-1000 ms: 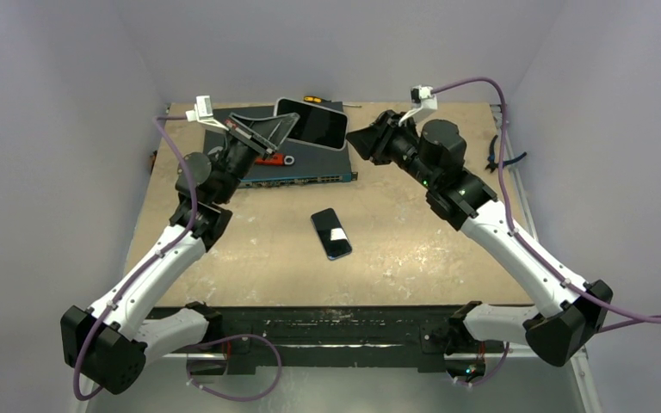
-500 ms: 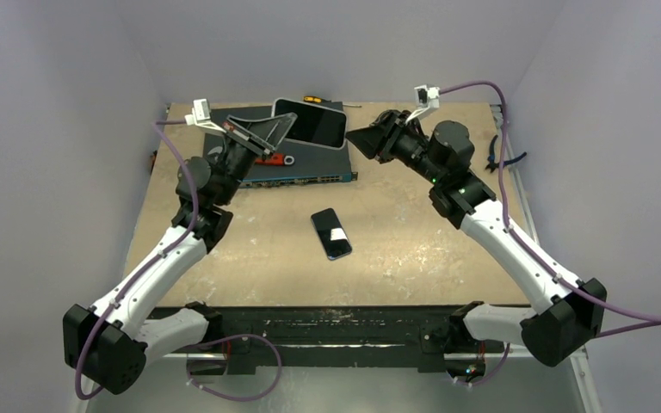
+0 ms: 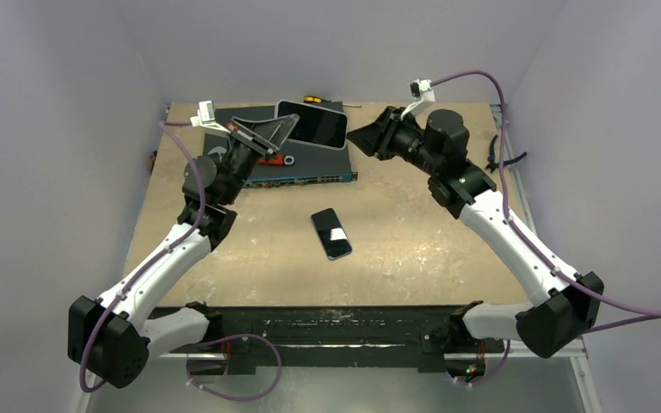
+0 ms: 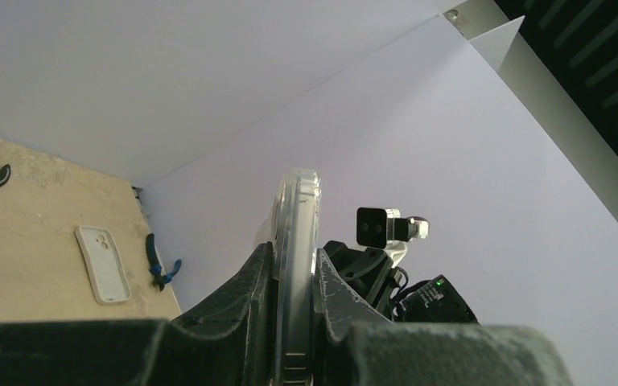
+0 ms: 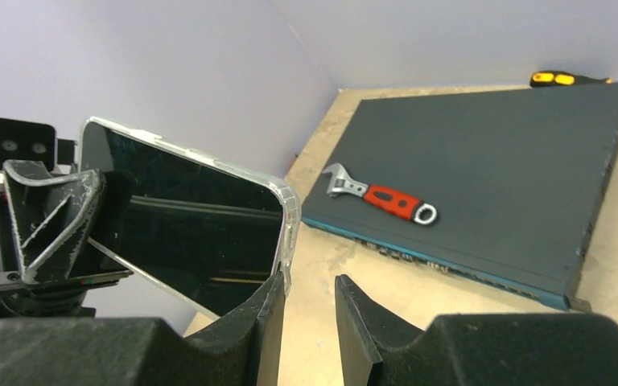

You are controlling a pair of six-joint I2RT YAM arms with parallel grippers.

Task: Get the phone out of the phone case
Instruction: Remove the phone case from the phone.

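Observation:
My left gripper (image 3: pixel 267 136) is shut on a phone in a clear case (image 3: pixel 312 123) and holds it up above the back of the table, dark screen showing. In the left wrist view the cased phone (image 4: pixel 296 241) stands edge-on, pinched between both fingers. In the right wrist view the same phone (image 5: pixel 185 217) fills the left side. My right gripper (image 5: pixel 310 322) is open, and its left finger (image 5: pixel 261 322) sits right at the case's near corner. In the top view my right gripper (image 3: pixel 360 138) is just right of the phone.
A second dark phone (image 3: pixel 331 233) lies flat mid-table. A flat dark network box (image 3: pixel 310 163) lies at the back, with a red-handled wrench (image 5: pixel 382 197) on it and a screwdriver (image 3: pixel 314 99) behind. Pliers (image 3: pixel 492 153) and a white case (image 4: pixel 103 263) lie at the right.
My right wrist has stayed about in place beside the held phone. My left arm has edged slightly right, still gripping the cased phone.

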